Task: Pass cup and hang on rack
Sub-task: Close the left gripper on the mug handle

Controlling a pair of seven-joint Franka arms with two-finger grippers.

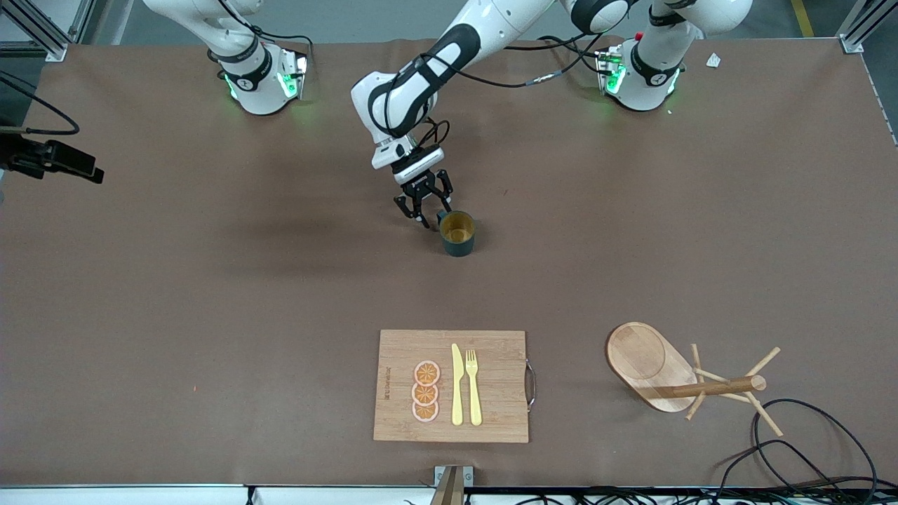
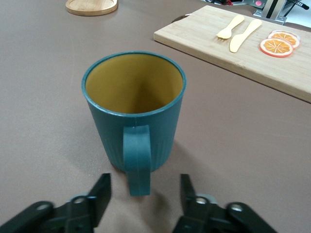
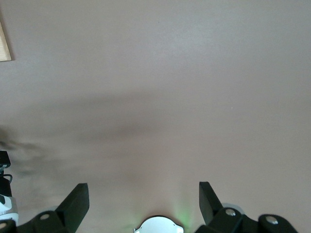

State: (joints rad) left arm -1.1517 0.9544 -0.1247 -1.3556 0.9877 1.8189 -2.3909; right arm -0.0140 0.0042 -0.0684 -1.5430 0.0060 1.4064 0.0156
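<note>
Even bright overhead light, soft diffuse shadows on the brown table [image 1: 210, 280], green glow at arm bases, close fingers slightly blurred.

Left arm: reaches to table centre, left gripper [image 2: 144, 194] low, fingers apart, apparently touching nothing | Right arm: waits, right gripper [image 3: 144, 196] spread wide, over bare table.

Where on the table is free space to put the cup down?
Bare table lies between the cup and the cutting board, and toward the right arm's end. It is crowded near the front camera: board, rack and cables. The left gripper is at the cup's handle.
</note>
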